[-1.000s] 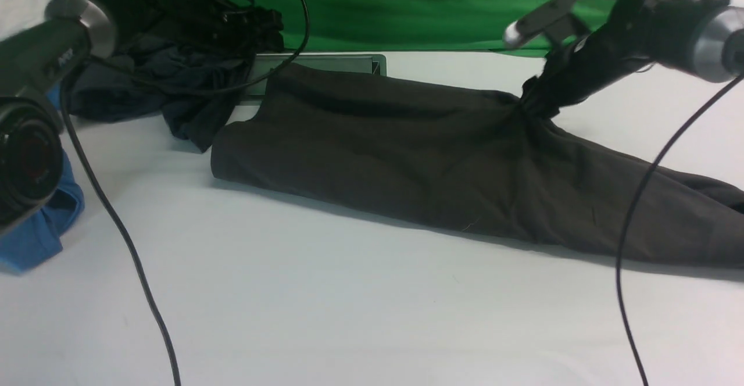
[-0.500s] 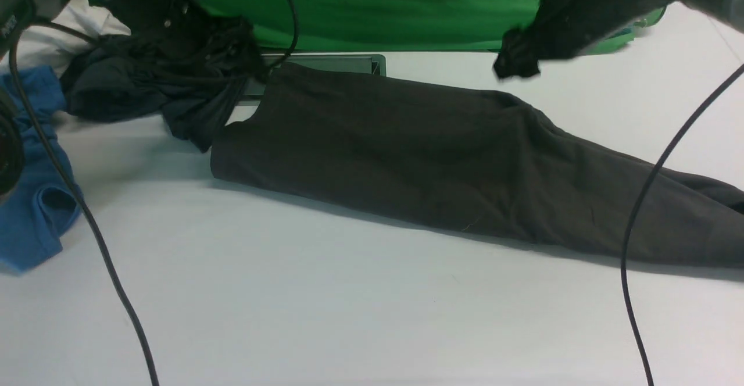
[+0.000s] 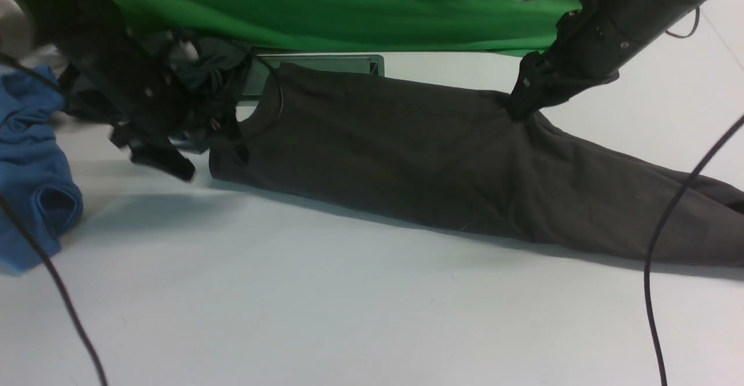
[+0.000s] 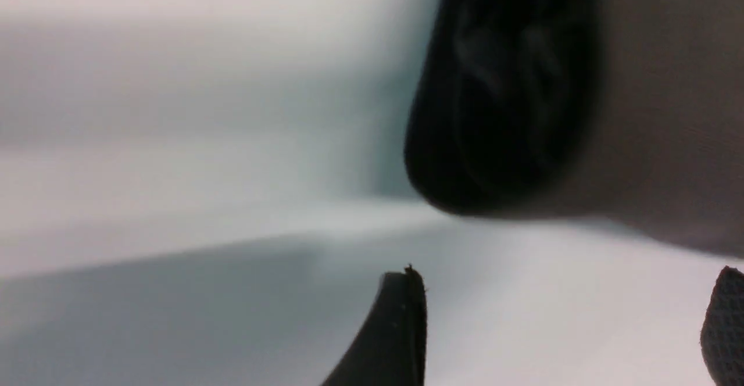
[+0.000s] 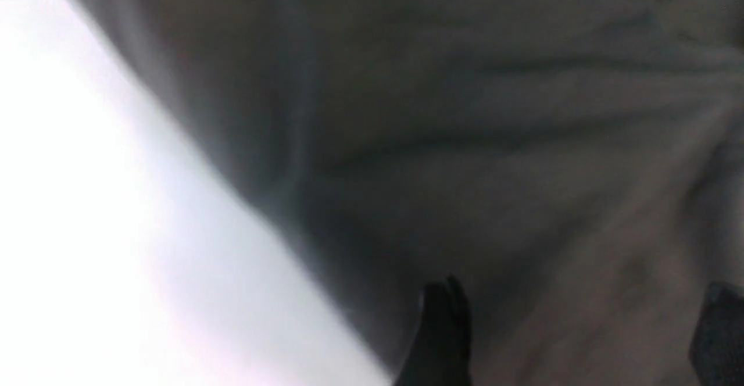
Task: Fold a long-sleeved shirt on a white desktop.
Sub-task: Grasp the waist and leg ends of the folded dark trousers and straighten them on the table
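Left arm has come down to, and right arm has risen above, the long-sleeved shirt [image 3: 407, 159], lying mid-frame on the white desktop [image 3: 349, 304]: left gripper [image 3: 160, 159] centre-left, right gripper [image 3: 517, 104] upper right, both spread wide, empty.

Near half of desktop [image 3: 349, 316]: wide open, easy passage all along front of shirt [image 3: 436, 159]. Shirt itself bars middle, from left of centre out to right edge. Left side crowded: blue garment [image 3: 35, 165], dark garment [image 3: 215, 63] heaped by collar. Left cable [image 3: 68, 319] and right cable [image 3: 646, 281] hang over open area (snag risk). Behind shirt, narrow white strip before green backdrop [image 3: 349, 8]; grey box [image 3: 325, 63] blocks its left end.
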Action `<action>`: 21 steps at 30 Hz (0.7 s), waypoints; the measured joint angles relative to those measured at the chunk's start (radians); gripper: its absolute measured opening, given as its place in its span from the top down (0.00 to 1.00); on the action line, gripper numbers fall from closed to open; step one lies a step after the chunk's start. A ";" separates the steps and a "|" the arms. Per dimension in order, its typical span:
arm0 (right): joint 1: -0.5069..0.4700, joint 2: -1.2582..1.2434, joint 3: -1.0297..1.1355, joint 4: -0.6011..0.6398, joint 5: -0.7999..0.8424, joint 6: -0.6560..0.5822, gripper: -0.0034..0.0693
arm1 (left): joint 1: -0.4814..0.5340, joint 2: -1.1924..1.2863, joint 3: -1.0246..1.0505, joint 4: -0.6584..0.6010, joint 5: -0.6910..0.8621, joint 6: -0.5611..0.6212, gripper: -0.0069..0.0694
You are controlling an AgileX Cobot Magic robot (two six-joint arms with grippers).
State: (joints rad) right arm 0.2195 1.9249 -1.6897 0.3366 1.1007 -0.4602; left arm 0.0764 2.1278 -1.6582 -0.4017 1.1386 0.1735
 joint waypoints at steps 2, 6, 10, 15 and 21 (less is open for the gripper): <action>0.022 -0.035 0.047 0.003 -0.001 -0.004 0.24 | 0.008 0.045 0.001 -0.026 -0.049 0.000 0.03; 0.061 -0.095 0.113 0.003 -0.018 -0.014 0.24 | 0.029 0.069 -0.003 -0.101 -0.094 0.009 0.04; 0.094 -0.161 0.152 0.009 -0.042 -0.019 0.23 | 0.042 0.079 -0.003 -0.176 -0.117 0.064 0.09; 0.096 -0.212 0.162 0.009 -0.045 -0.020 0.23 | 0.045 0.086 -0.002 -0.192 -0.131 0.104 0.25; 0.095 -0.285 0.162 0.006 -0.053 -0.019 0.23 | 0.045 0.101 0.000 -0.178 -0.101 0.149 0.76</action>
State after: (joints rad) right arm 0.3145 1.6400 -1.5272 0.3423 1.0482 -0.4788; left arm 0.1213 2.2283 -1.6587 -0.5802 1.0374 0.3228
